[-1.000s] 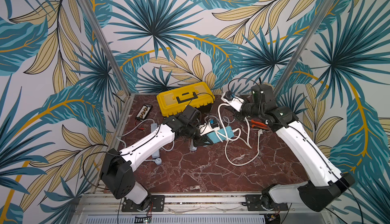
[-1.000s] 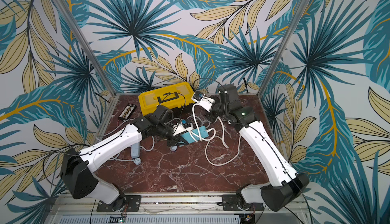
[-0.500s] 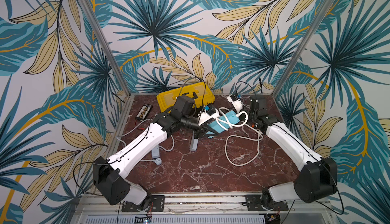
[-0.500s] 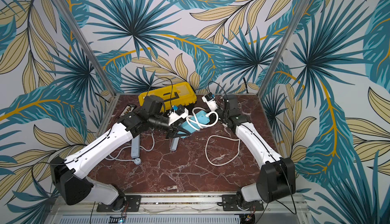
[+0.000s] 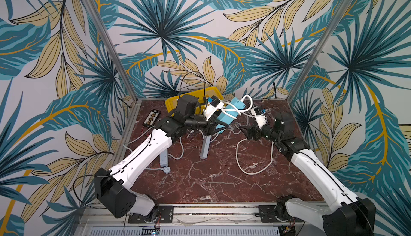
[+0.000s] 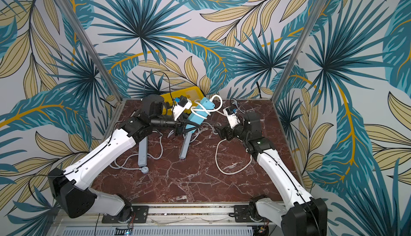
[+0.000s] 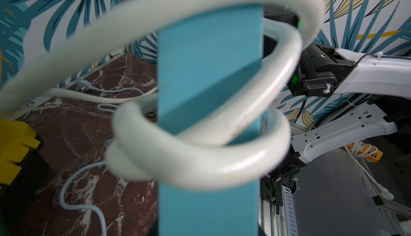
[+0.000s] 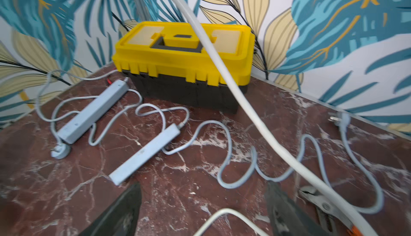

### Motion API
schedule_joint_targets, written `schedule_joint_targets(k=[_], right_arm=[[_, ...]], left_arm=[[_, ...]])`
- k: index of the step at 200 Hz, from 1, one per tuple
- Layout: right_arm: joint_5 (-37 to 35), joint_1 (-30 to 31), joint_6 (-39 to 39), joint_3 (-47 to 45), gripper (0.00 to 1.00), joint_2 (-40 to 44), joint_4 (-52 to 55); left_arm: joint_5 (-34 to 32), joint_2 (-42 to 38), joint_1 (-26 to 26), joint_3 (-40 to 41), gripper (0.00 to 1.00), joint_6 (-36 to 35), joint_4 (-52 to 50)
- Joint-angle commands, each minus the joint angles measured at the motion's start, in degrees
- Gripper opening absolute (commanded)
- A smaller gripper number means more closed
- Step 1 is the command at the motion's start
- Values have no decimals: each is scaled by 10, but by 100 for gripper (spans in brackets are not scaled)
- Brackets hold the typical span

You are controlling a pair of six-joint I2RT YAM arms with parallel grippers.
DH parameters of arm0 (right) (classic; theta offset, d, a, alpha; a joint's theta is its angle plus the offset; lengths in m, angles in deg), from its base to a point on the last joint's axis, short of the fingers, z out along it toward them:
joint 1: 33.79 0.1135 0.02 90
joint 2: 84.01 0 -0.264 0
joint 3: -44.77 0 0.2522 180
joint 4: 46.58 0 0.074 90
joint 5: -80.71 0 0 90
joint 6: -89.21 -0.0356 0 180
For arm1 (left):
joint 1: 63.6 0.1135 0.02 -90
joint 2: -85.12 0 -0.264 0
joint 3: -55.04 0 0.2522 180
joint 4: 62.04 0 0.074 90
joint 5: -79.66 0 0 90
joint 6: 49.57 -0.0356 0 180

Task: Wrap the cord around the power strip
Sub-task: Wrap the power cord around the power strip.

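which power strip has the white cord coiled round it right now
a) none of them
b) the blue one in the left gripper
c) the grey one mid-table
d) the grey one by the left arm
B: the white cord loops around the blue power strip, held off the table in the left gripper; the grey strip mid-table and the grey strip by the left arm lie flat, unwrapped.

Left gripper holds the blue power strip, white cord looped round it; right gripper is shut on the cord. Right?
No: the right gripper is open, jaws wide apart, per the right wrist view. The left gripper holds the blue power strip, white cord looped round it.
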Motion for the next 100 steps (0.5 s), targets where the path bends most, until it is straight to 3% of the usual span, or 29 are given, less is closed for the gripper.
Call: schedule_joint_targets(k=[1,32,68,100], right_arm=[[-157,-3,42,-19,86,5,22],[-221,-2,67,-23,86,3,12],[-207,-3,75,-3,86,-78,-51],[-175,-3,78,70,84,-172,-100]], left_arm=[[-4,-13,3,-38,0,9,13],[-9,-13,4,-43,0,14,5],[-3,-11,4,-57,0,19,-13],[-1,-12,4,-68,0,17,-32]])
